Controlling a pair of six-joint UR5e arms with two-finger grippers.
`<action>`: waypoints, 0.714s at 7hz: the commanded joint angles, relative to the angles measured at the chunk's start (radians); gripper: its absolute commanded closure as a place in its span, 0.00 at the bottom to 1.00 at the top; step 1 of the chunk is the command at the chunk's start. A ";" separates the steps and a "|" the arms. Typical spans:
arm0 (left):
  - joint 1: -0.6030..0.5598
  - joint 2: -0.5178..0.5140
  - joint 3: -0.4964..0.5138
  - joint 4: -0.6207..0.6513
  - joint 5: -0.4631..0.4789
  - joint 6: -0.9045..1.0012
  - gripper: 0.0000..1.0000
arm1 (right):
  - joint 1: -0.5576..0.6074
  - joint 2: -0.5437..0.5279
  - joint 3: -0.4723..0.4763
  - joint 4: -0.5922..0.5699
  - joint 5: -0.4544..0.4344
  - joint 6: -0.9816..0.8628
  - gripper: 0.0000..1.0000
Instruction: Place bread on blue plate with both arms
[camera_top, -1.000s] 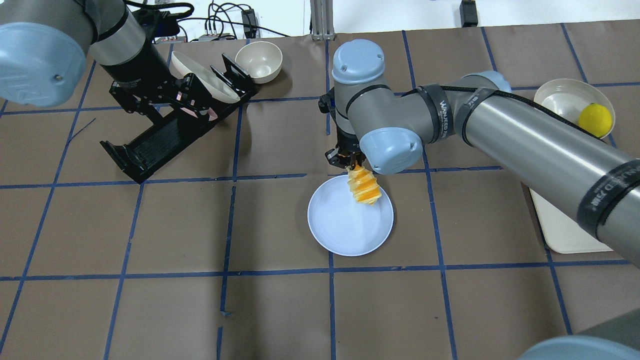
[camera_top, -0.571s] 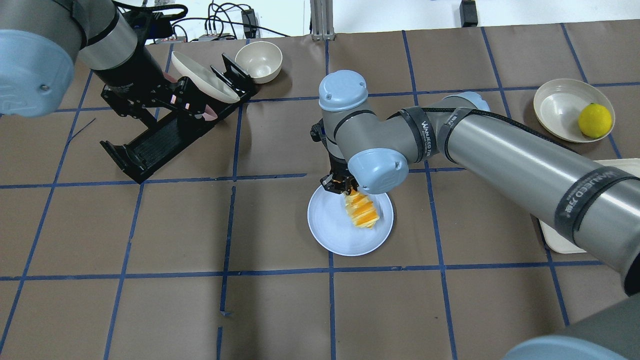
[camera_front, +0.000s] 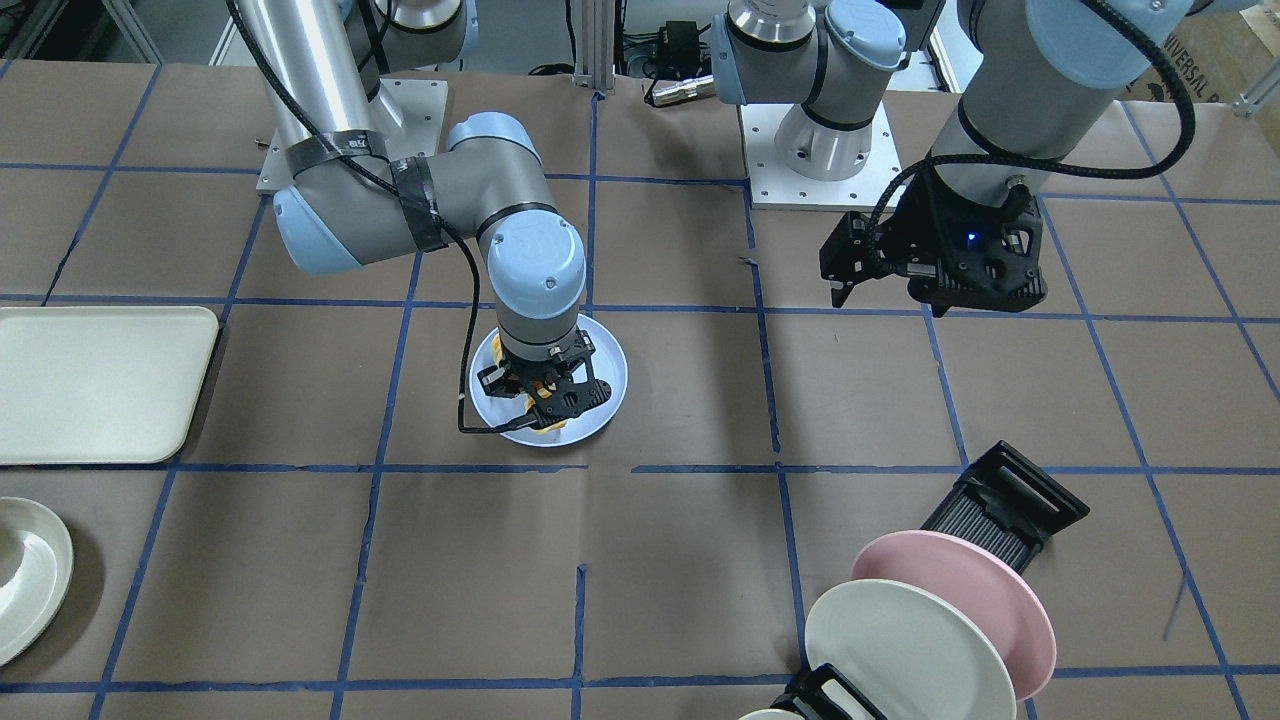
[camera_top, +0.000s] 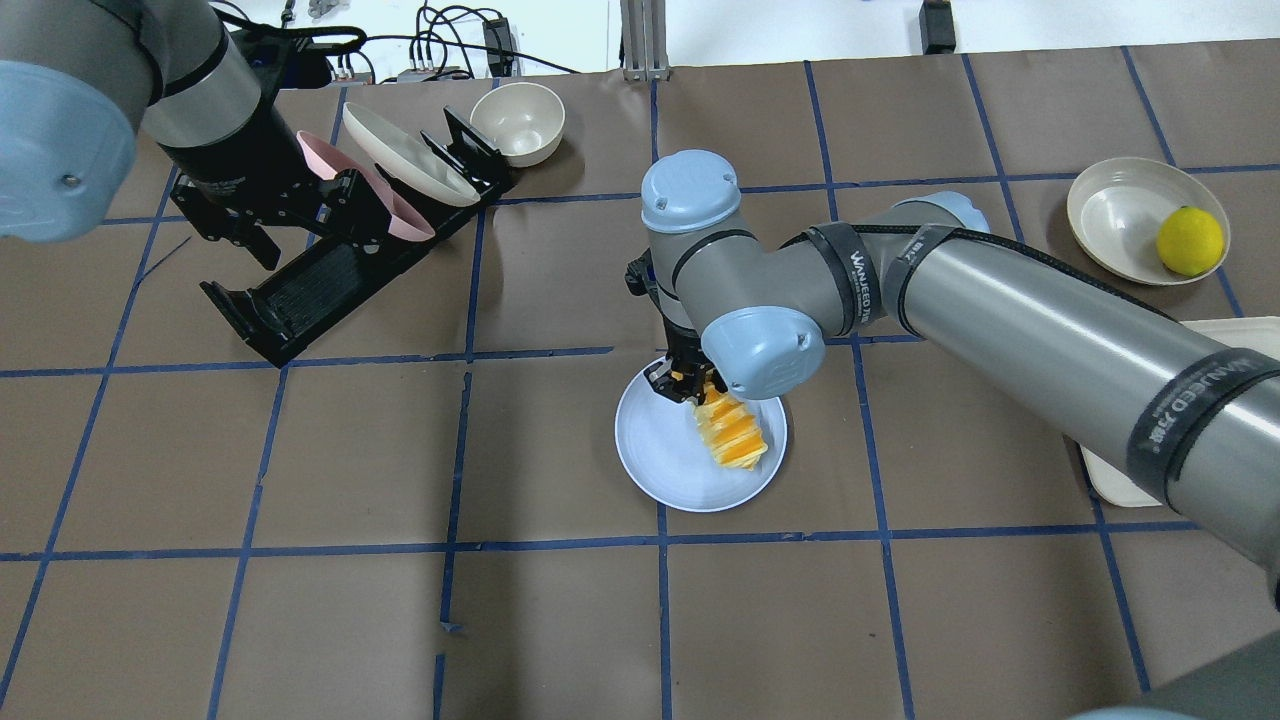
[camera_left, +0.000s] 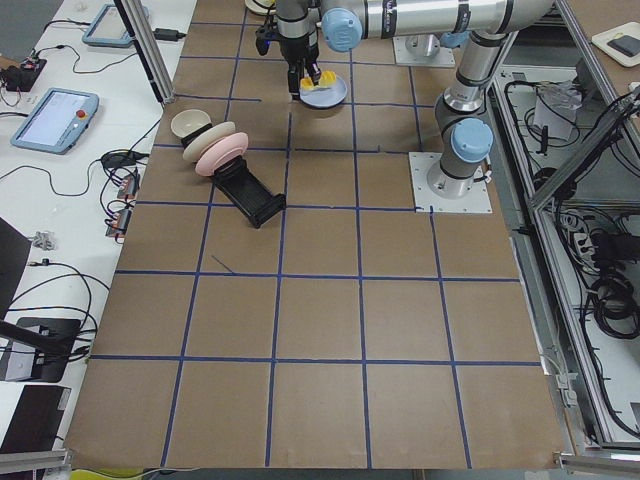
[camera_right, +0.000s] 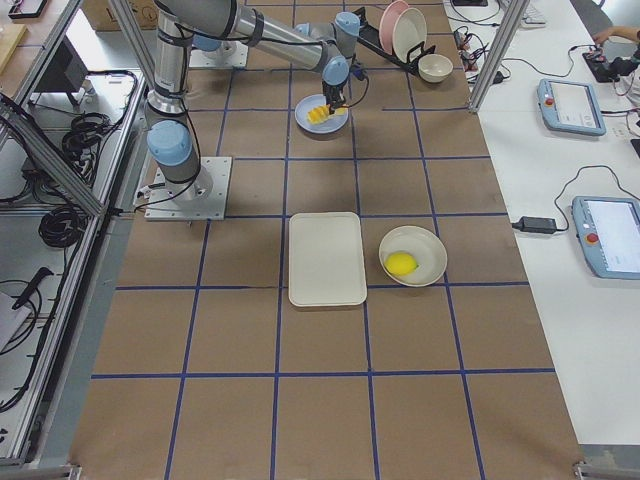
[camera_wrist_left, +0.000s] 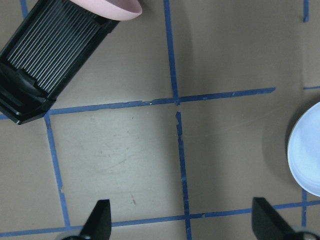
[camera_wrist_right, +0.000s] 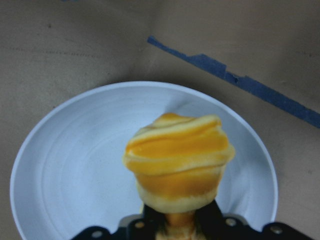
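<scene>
Bench: wide bare stretch to left of and nearer than blue plate in overhead view.
Right arm: reaches across bench, wrist over blue plate's far rim.
Left arm: hangs over bare bench between rack and blue plate.
Tray: out on bench, well apart.
Bread: tilted over blue plate's right half, free tip near rim; contact unclear.
Right fingers: pinching bread's upper end.
Left fingers: spread, nothing between.

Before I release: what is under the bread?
The blue plate lies under the bread, held by the right tool. The right arm covers the held end, so contact cannot be judged.
</scene>
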 joint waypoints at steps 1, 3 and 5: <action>0.000 -0.003 0.001 -0.009 0.009 0.002 0.00 | 0.000 -0.001 -0.006 0.000 0.004 0.000 0.00; 0.001 -0.002 0.000 -0.009 0.006 0.002 0.00 | -0.024 -0.037 -0.063 0.027 -0.005 -0.017 0.00; 0.001 -0.002 0.000 -0.009 0.005 0.002 0.00 | -0.157 -0.113 -0.239 0.190 0.010 -0.003 0.00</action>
